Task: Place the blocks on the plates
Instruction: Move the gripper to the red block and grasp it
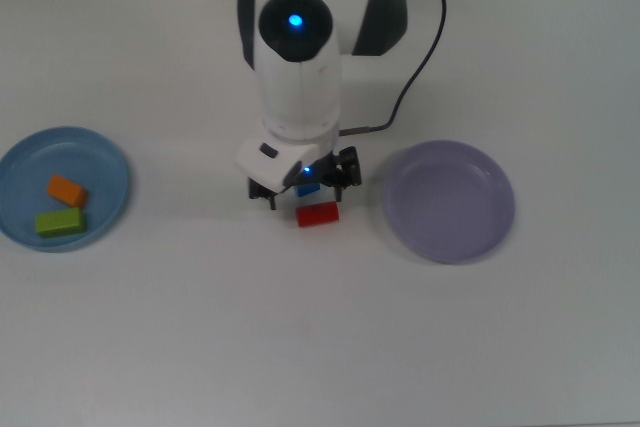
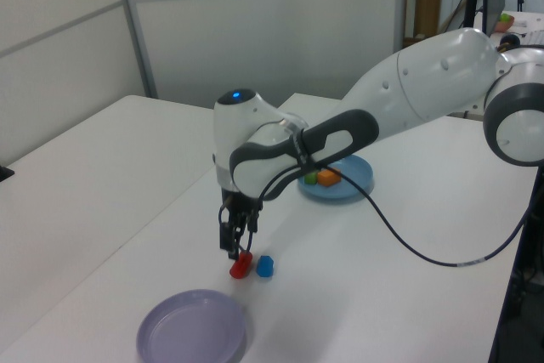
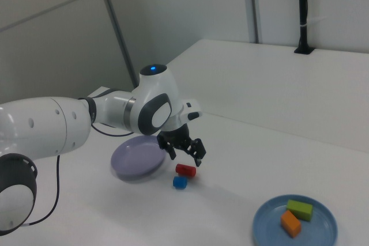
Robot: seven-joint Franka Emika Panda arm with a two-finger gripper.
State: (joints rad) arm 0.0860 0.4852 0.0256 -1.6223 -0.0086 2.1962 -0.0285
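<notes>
Top view: gripper (image 1: 303,187) hangs over the blue cube (image 1: 307,189), jaws spread wide, holding nothing; red block (image 1: 317,214) lies just below. Green block (image 1: 60,223) and orange block (image 1: 66,190) sit on the blue plate (image 1: 112,172); purple plate (image 1: 450,202) bare.

Left view: fingers (image 2: 231,239) just above the red block (image 2: 241,265).

Right view: gripper (image 3: 184,150) above both blocks, apart from them.

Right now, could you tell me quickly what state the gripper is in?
Gripper: open and empty, hanging just above the red block and the blue cube.
</notes>
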